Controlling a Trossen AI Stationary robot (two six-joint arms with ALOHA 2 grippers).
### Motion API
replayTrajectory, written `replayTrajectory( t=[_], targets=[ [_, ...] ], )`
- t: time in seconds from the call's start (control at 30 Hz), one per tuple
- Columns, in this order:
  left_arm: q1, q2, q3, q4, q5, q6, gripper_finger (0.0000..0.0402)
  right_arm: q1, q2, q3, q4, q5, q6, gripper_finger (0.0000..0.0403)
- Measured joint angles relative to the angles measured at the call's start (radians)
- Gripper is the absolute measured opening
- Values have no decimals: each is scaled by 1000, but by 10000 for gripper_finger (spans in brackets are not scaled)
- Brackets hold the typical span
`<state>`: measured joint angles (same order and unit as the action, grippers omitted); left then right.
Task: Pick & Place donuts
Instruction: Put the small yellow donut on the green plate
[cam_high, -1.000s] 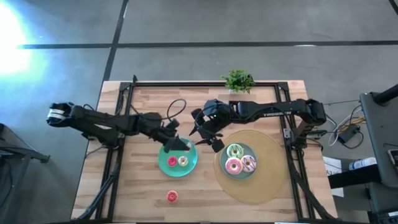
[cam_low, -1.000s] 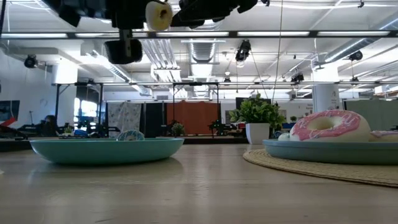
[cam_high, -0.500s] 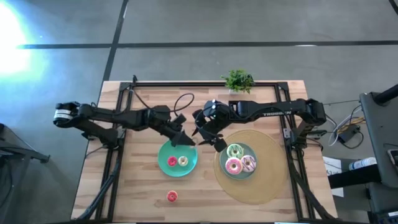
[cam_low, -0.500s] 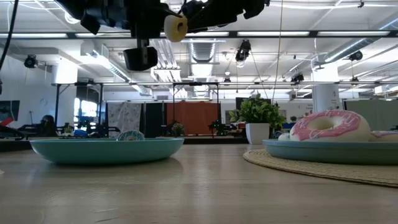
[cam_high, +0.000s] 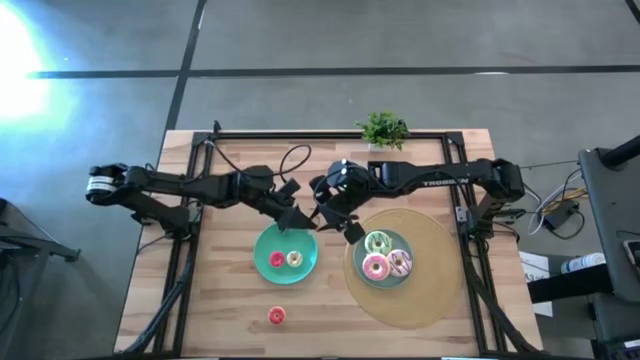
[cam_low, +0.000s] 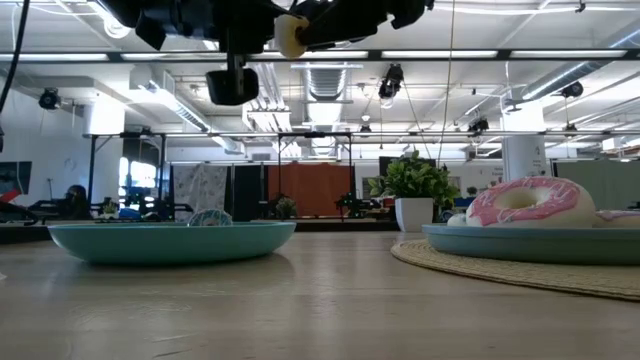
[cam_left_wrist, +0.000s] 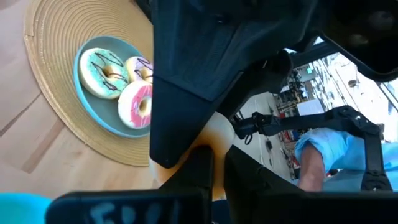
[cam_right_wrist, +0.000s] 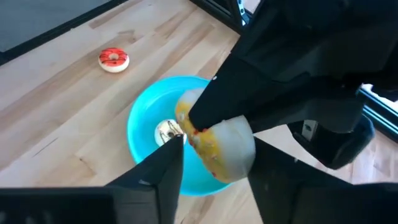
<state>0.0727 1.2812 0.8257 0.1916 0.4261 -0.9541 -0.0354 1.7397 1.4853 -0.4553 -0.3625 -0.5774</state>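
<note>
Where the two arms meet, high view: the left gripper (cam_high: 292, 216) and the right gripper (cam_high: 338, 218) are nose to nose above the middle of the counter, just beyond the far rim of the left teal plate (cam_high: 263, 262).
High view, left plate: a tiny red donut (cam_high: 277, 260) and a tiny pale donut (cam_high: 295, 259) lie side by side in it.
High view, right plate (cam_high: 386, 280): it sits on a round woven mat (cam_high: 430, 290) towards the right edge and carries the green-iced donut (cam_high: 377, 243), the pink-iced donut (cam_high: 375, 266) and the white-purple donut (cam_high: 400, 263), all packed together.
High view, loose red donut (cam_high: 277, 316): it lies alone on the bare wood near the near edge.
High view, plant (cam_high: 383, 130): it stands at the far edge.
Low view, yellow donut (cam_low: 291, 35): a small pale-yellow ring is up in the air, high above the left plate, between dark gripper parts.
Low view, plates: a bluish top (cam_low: 210, 217) peeks over the left rim, and the pink-iced donut bulks up on the right plate.
Left wrist view: the left fingers are pinched narrow on the yellow donut (cam_left_wrist: 208, 134), with the mat and its three iced donuts beyond.
Right wrist view: the right fingers (cam_right_wrist: 165, 171) stand wide on either side of the yellow donut (cam_right_wrist: 217, 140), which the other arm's dark tip clamps above the left plate. The loose red donut (cam_right_wrist: 114, 59) lies beyond it.
</note>
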Motion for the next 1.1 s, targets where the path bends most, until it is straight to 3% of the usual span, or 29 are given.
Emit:
replayTrajectory(
  t=[0.37, 0.5, 0.7, 0.97, 1.1],
  targets=[
    [-1, -7, -11, -34, -11, -39, 88, 0, 1, -1, -21, 22, 37, 46],
    [-1, -30, -12, -136, -84, -21, 104, -2, 1, -5, -59, 20, 87, 25],
    [-49, -117, -13, -442, -422, -25, 105, -27, 27, -32, -105, -57, 279, 19],
    [-273, -248, -13, -486, -909, -43, 105, -55, 214, -10, -86, -122, 666, 18],
    [-394, -274, -13, -558, -1049, -104, 105, -47, 321, 47, -88, -163, 760, 18]
  ],
)
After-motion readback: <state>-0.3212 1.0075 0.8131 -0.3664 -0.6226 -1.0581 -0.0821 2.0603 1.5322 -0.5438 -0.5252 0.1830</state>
